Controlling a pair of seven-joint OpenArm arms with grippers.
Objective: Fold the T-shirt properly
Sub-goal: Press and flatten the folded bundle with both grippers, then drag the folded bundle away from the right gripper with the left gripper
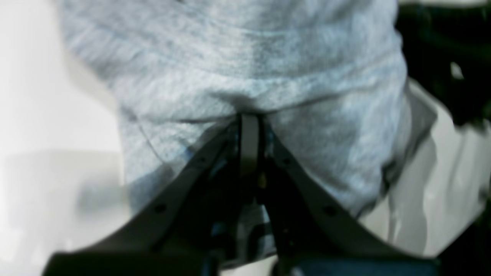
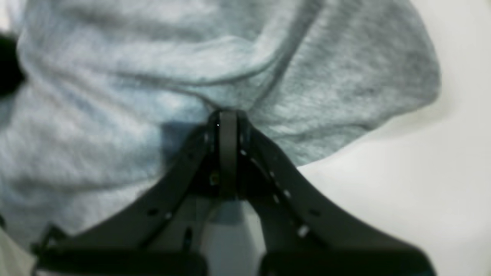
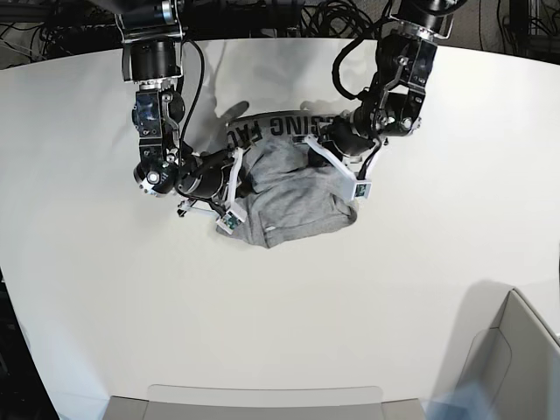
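- The heather-grey T-shirt (image 3: 293, 188) lies bunched and partly folded on the white bench (image 3: 289, 306), a little toward the far side of the middle, between the two arms
- A strip of black block lettering shows along the T-shirt's far edge in the base view; the rest of the visible cloth is plain grey, creased and rumpled
- The left gripper (image 1: 249, 122) has its jaws pressed together on a pinch of the grey cloth; in the left wrist view the fabric gathers into folds right at the fingertips and hangs wide across the frame
- In the base view that left gripper (image 3: 325, 144) sits at the T-shirt's far right part, next to the lettering
- The right gripper (image 2: 228, 117) is likewise clamped on the T-shirt, with wrinkles running out from the pinched spot and a rounded edge of cloth spreading over the bench to one side
- In the base view the right gripper (image 3: 238, 171) meets the T-shirt at its left edge
- A tangle of black cables (image 3: 306, 13) lies beyond the bench's far edge
- A pale box-like wall (image 3: 516, 359) stands at the near right corner, well apart from the T-shirt
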